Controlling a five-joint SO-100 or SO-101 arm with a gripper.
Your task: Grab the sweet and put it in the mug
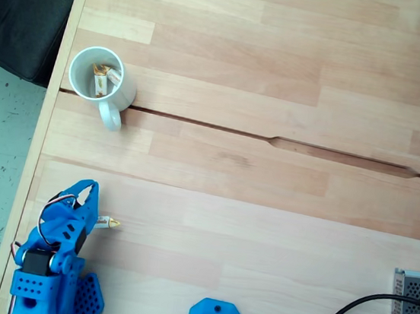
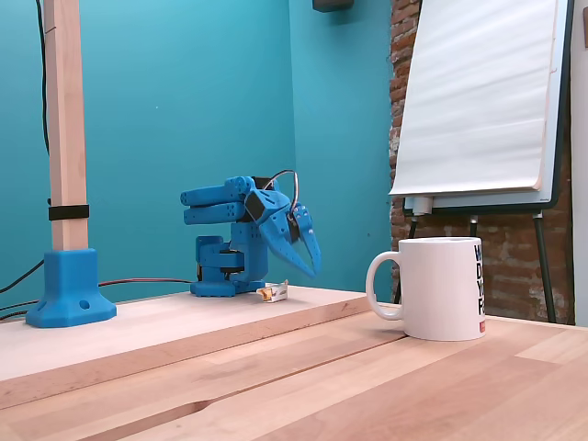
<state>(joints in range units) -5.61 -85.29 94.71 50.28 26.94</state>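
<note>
Sweet (image 1: 107, 223) lies lengthwise left-right beside closed, empty jaws (image 1: 92, 188), below mug (image 1: 97, 74).

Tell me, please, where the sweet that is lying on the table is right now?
In a fixed view from above, the sweet lies on the table at lower left, just right of the blue end effector and well below the mug.

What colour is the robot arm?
Bright blue all over, with a few black parts. The arm shows best in the side-on fixed view.
</note>
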